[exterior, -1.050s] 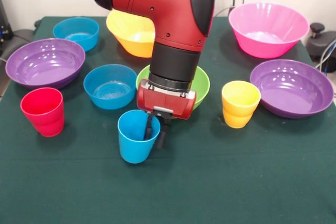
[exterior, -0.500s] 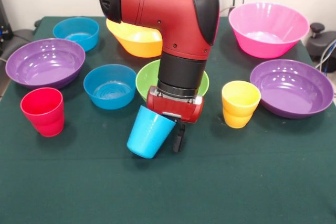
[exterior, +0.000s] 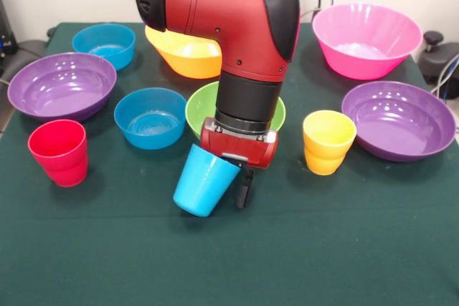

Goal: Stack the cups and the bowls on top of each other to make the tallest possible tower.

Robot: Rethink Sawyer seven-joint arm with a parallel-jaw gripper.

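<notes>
My gripper (exterior: 235,181) is shut on the rim of the blue cup (exterior: 203,183). The cup hangs tilted, its base swung down to the left, just above the green cloth. One finger (exterior: 244,190) shows outside the cup wall; the other is hidden inside. The red cup (exterior: 59,152) stands upright at the left and the yellow cup (exterior: 328,141) at the right. Behind the gripper, the arm partly covers the lime green bowl (exterior: 197,109). A small blue bowl (exterior: 150,117) sits left of it. No tower shows.
Another blue bowl (exterior: 105,44) and the orange bowl (exterior: 183,51) sit at the back. A pink bowl (exterior: 366,39) is at back right. Purple bowls lie at left (exterior: 61,85) and right (exterior: 398,120). Green cloth (exterior: 237,263) covers the table.
A second ago the blue cup stood upright on the cloth with a finger inside it. It is now gripped, raised and tilted, shifted slightly right. Nothing moved in the last half second.
</notes>
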